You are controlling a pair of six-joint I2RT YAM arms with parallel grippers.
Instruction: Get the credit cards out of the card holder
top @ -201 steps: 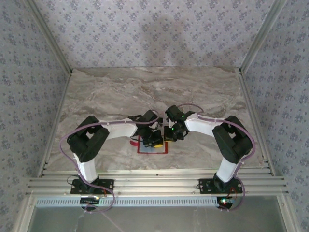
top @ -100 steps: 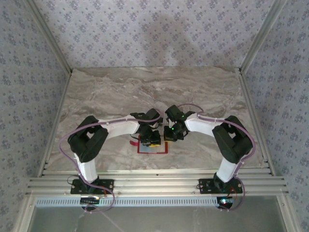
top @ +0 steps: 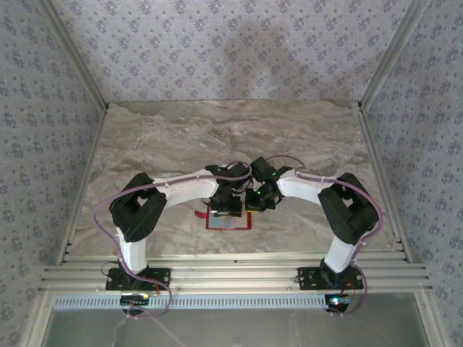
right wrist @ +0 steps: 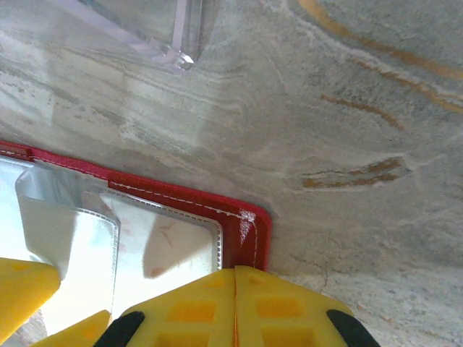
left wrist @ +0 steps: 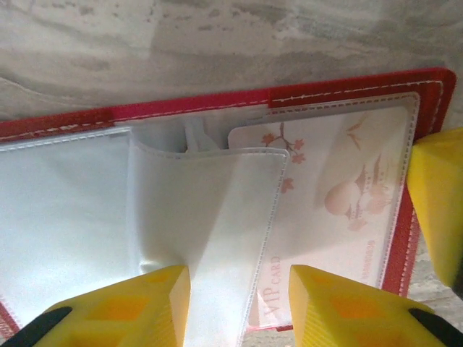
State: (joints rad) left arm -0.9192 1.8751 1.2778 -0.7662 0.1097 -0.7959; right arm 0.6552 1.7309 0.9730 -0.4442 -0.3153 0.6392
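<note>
- You are looking at the card holder (top: 228, 220) lying open by the table (top: 217, 123)'s near edge, about midway along.
- Your left gripper (left wrist: 239, 283) is holding its jaws parted, with a clear sleeve flap (left wrist: 217, 217) running between them. You cannot tell whether they are touching it.
- Your right gripper (right wrist: 235, 280) is pressing its jaws together over the holder's red corner.
- Your left wrist view is showing a credit card (left wrist: 340, 210) marked "VIP CARD" sitting in its pocket. From above, both wrists are covering only the far part of the holder.
</note>
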